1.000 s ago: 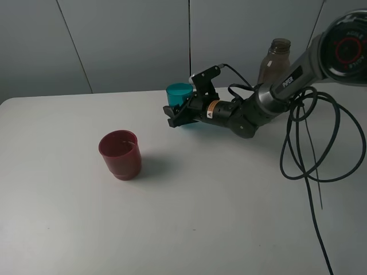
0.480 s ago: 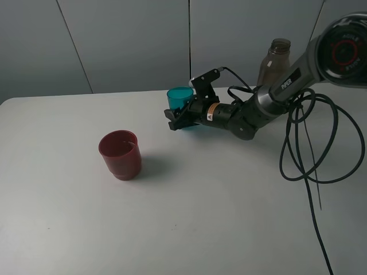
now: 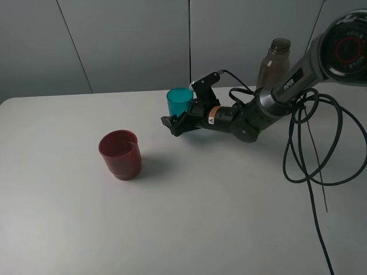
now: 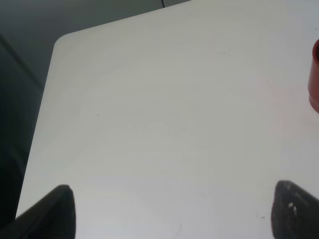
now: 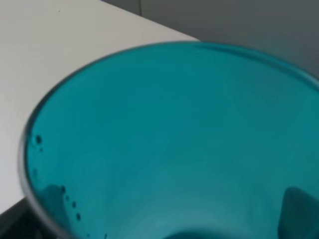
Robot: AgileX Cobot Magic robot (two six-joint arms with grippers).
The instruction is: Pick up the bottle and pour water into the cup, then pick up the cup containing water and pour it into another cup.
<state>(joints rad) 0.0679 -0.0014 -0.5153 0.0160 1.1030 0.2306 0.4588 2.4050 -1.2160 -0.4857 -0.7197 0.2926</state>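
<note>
The teal cup (image 3: pixel 180 101) stands upright at the back middle of the white table (image 3: pixel 189 217). My right gripper (image 3: pixel 175 122) is opening around its lower part, one finger on each side. In the right wrist view the cup's open inside (image 5: pixel 169 149) fills the picture, with droplets on its wall; the fingers show dimly through it. The dark red cup (image 3: pixel 120 154) stands to the left front, apart from the gripper; its edge also shows in the left wrist view (image 4: pixel 315 74). The grey-brown bottle (image 3: pixel 275 60) stands behind the right arm. My left gripper (image 4: pixel 177 214) is open over bare table.
Black cables (image 3: pixel 309 143) hang in loops from the right arm over the table's right side. The table's rounded corner and a dark drop beyond it (image 4: pixel 55 42) show in the left wrist view. A grey panel wall stands behind the table.
The teal cup has stayed upright. My right gripper has rotated and dropped slightly. The red cup and the bottle have not moved.
</note>
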